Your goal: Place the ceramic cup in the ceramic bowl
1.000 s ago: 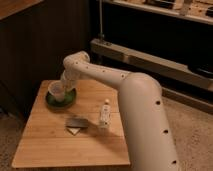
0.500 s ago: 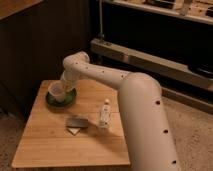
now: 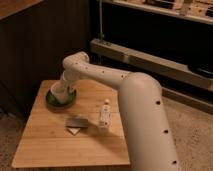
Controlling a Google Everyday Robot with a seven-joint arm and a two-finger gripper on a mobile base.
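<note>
The white ceramic cup (image 3: 58, 93) sits inside the dark green ceramic bowl (image 3: 51, 102) at the back left of the wooden table (image 3: 55, 145). It looks slightly tilted. My gripper (image 3: 65, 85) is right at the cup's upper right side, reaching down from the white arm's bend (image 3: 75, 62). I cannot tell whether the cup rests on the bowl's bottom or is held just above it.
A slim clear bottle with a white cap (image 3: 104, 115) stands near the table's middle right. A flat grey and white rectangular item (image 3: 77, 124) lies in front of the bowl. My large white arm (image 3: 142, 115) covers the table's right side. Dark shelving stands behind.
The cup and gripper have stayed at the bowl, with only a slight shift. The bottle and flat item have not moved.
</note>
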